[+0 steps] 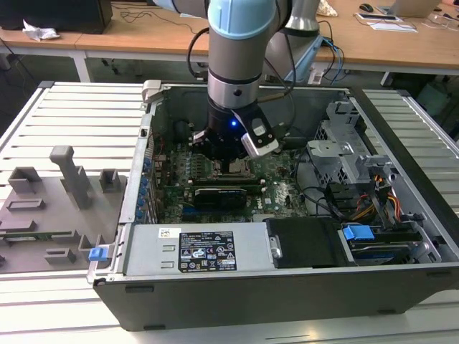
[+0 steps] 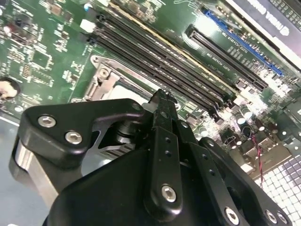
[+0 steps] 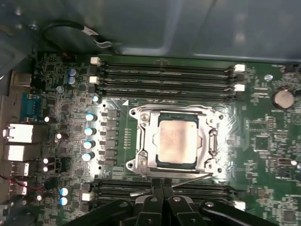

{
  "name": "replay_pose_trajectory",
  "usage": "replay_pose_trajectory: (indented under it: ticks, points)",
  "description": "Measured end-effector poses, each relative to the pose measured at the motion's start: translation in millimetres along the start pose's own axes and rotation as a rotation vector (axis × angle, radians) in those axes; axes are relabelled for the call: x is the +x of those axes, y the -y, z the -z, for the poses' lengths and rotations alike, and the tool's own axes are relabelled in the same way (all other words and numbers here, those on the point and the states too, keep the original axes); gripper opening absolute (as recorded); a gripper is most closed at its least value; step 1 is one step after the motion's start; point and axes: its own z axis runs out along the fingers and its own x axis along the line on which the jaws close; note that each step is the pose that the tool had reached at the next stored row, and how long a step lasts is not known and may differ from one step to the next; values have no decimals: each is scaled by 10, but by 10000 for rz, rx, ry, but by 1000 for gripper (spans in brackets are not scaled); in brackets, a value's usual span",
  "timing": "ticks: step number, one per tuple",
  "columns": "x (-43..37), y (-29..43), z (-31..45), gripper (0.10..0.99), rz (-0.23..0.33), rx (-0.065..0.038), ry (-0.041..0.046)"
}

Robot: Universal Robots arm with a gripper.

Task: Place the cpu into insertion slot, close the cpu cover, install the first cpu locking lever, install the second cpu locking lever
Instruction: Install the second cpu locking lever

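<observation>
Slatted white workbench (image 1: pixel 86 115); wooden desks (image 1: pixel 143 39) behind, possibly crumpled paper (image 1: pixel 39 31) there.

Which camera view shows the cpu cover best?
The first wrist view: the cpu cover lies flat, seen from above, framing the cpu. The second wrist view shows one corner behind the gripper. In the exterior view, the arm largely hides it.

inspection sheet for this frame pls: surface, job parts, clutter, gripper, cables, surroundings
Surface: green circuit board inside the open grey computer case.
Job's things: pale silver-beige square cpu seated in the insertion slot; silver-grey metal cpu cover closed around it.
Clutter: memory slots, coin battery and other board parts around the socket.
Grippers: black gripper with fingers together, at the socket's edge, holding nothing.
Cables: black cable beyond the board; coloured wire bundle.
Surroundings: grey fixture blocks on the slatted table; wooden desks behind.
</observation>
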Motion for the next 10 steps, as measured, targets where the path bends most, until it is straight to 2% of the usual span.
replay_pose_trajectory:
  ticks: [4,7,8,10]
  points:
    - [16,8,-83,106,20,-18,-3]
    - [130,40,-113,106,94,-170,0]
    - [136,44,-145,106,136,-196,-6]
    - [144,54,-178,106,145,-358,2]
